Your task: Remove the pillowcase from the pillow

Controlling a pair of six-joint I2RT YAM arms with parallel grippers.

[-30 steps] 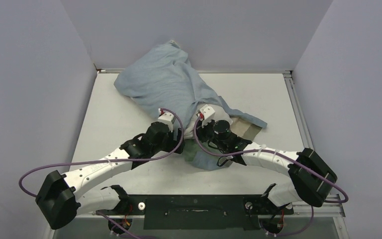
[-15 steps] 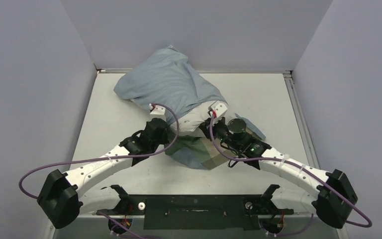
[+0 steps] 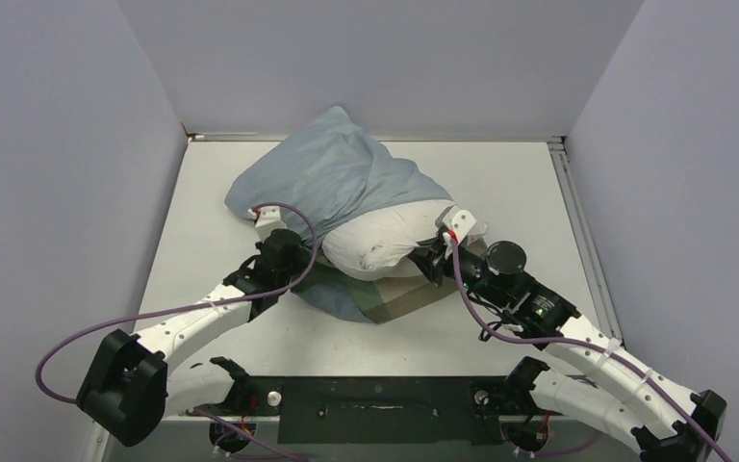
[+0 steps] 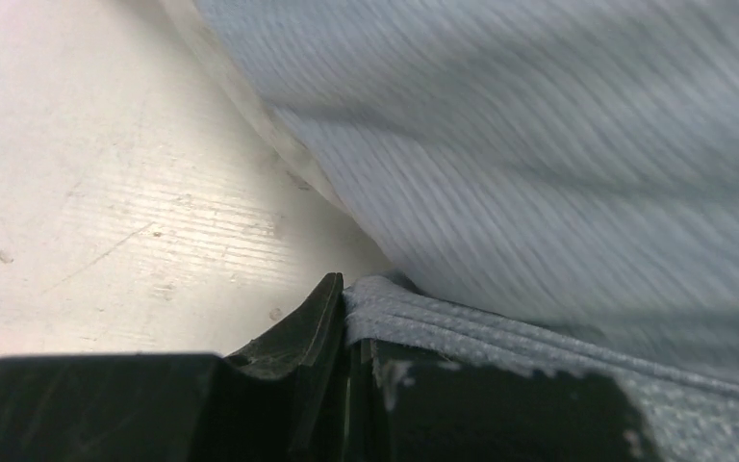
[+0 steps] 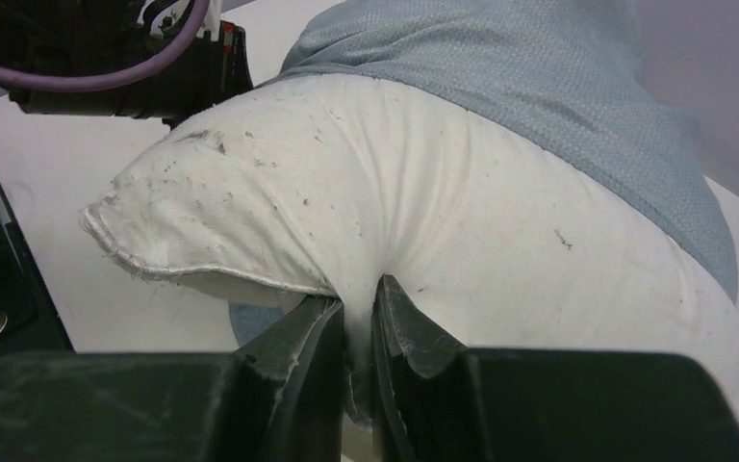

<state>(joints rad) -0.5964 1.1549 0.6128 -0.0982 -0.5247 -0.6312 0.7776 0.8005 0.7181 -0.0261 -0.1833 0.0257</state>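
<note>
Pillow (image 3: 385, 241) lies on the table (image 3: 529, 183), its near end bare and its far end inside the dusty-blue pillowcase (image 3: 337, 178) (banded cloth spills out beneath). We see the right end effector (image 5: 358, 322) pinching a fold of pillow fabric, and the left end effector (image 4: 348, 322) pressed together on the pillowcase's edge.

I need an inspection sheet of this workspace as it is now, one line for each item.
Surface: white table, lightly scuffed.
Job's things: limp dusty-blue cloth pillowcase covers the far part of the plump off-white pillow; the pillow's near end is bare and smudged.
Clutter: nothing seen.
Grippers: left gripper shut on a pillowcase fold; right gripper shut on the pillow's fabric.
Cables: purple cables arch over both wrists.
Surroundings: plain lilac walls on three sides.
</note>
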